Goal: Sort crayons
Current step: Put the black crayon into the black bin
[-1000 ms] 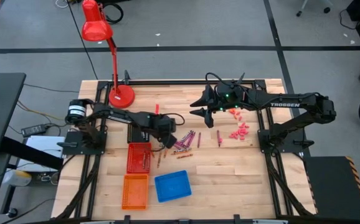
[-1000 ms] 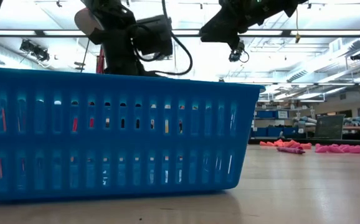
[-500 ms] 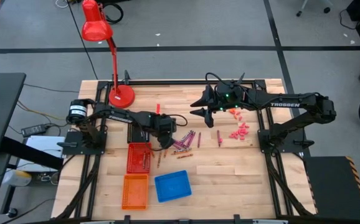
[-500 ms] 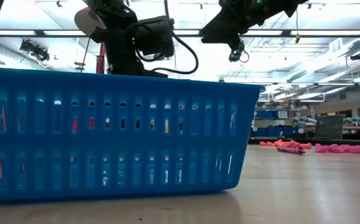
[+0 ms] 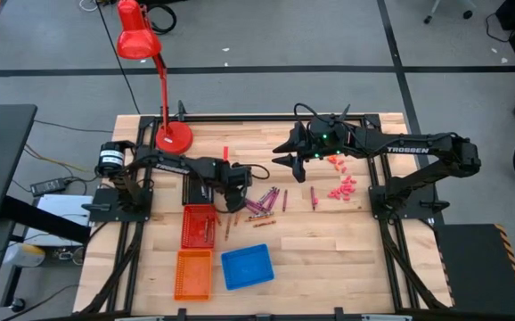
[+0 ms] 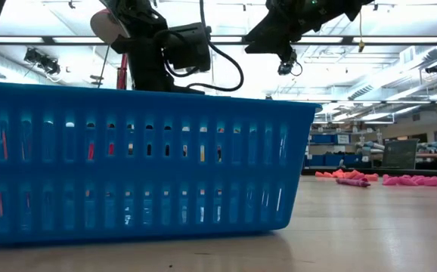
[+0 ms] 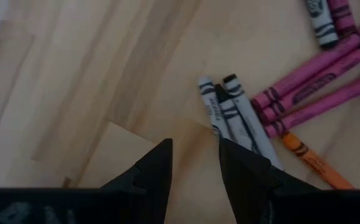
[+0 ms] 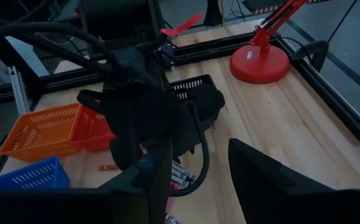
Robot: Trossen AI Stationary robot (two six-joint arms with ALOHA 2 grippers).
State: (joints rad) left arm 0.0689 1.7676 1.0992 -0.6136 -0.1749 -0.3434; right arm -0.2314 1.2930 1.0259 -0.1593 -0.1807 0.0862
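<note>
The crayons [image 5: 262,203] lie in a loose pile on the wooden table; the left wrist view shows magenta ones [image 7: 311,87], four grey ones [image 7: 230,115] and an orange one [image 7: 311,163]. My left gripper [image 5: 232,198] points steeply down just left of the pile and is open [image 7: 194,146], nothing between its fingers. My right gripper [image 5: 284,161] hangs open [image 8: 197,149] high above the table, beyond the pile's far side, holding nothing. My left gripper has one finger [image 7: 239,165] over the near ends of the grey crayons [image 7: 220,124]. Whether that finger touches them I cannot tell.
A red basket [image 5: 199,226], an orange basket [image 5: 194,274] and a blue basket [image 5: 247,267] stand near the front; the blue one [image 6: 143,159] fills the low view. A black basket [image 8: 195,93] sits under the left arm. Pink bits [image 5: 339,187] lie at right, a red lamp [image 5: 172,135] at the far left.
My left gripper has rolled about the line it points along, staying in place beside the pile. The crayons lie as before.
</note>
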